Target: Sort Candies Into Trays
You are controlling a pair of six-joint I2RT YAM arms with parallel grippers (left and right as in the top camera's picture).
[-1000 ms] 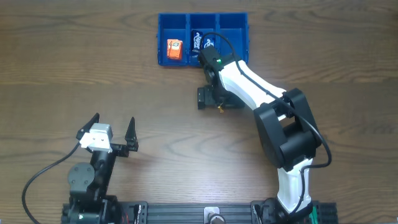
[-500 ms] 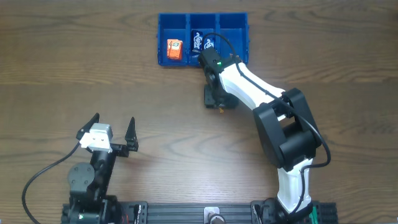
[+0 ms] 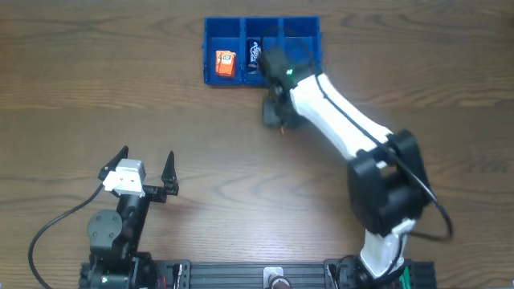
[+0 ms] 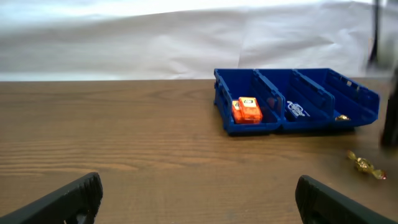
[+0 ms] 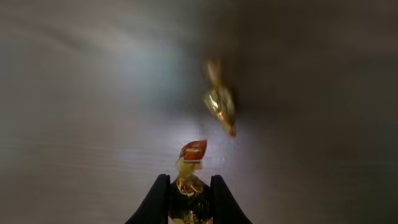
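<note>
Currently right end effector [image 5: 188,182] pinches a gold candy [image 5: 191,151], just at 6 o'clock of the blue tray [image 3: 207,40]. Second gold candy [image 5: 219,102] lies loose on tabletop [image 3: 80,104] nearby. Likely light, crinkly, slippery foil; grip across the body. Left end effector [image 3: 148,152] spread.

Top view: bright, even overhead light on the table [image 3: 96,96]; right arm [image 3: 337,112] blurred. Right wrist view: dim, one central bright patch, candy [image 5: 219,102] out of focus.
</note>
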